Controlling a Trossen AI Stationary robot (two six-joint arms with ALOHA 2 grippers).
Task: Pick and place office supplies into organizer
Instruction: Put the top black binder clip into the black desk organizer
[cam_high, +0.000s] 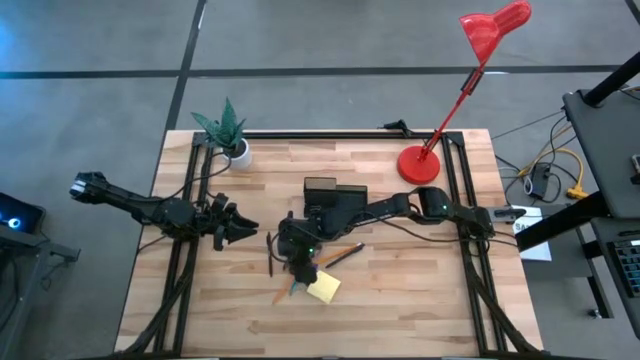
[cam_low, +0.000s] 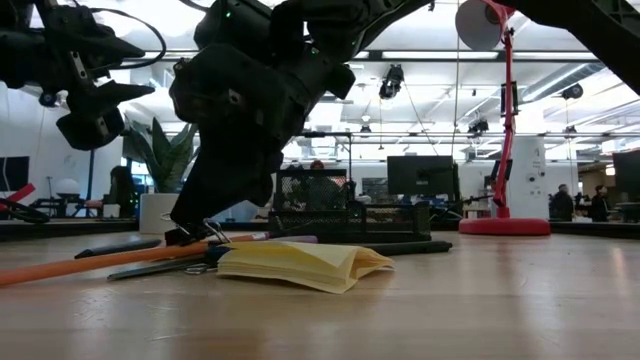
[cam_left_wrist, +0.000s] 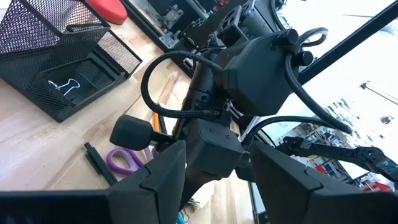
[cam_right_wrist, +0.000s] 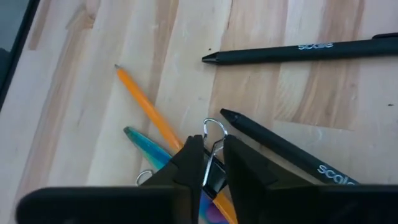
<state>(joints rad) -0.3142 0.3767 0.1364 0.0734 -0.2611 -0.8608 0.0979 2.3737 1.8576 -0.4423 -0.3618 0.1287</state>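
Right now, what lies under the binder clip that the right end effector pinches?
Under the binder clip lie an orange pencil and the teal scissor blade. The right end effector covers where they cross, so what the clip touches is hidden.

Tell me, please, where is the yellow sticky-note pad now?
In the high view the yellow sticky-note pad lies on the table's near middle, just beside the right gripper and the orange pencil.
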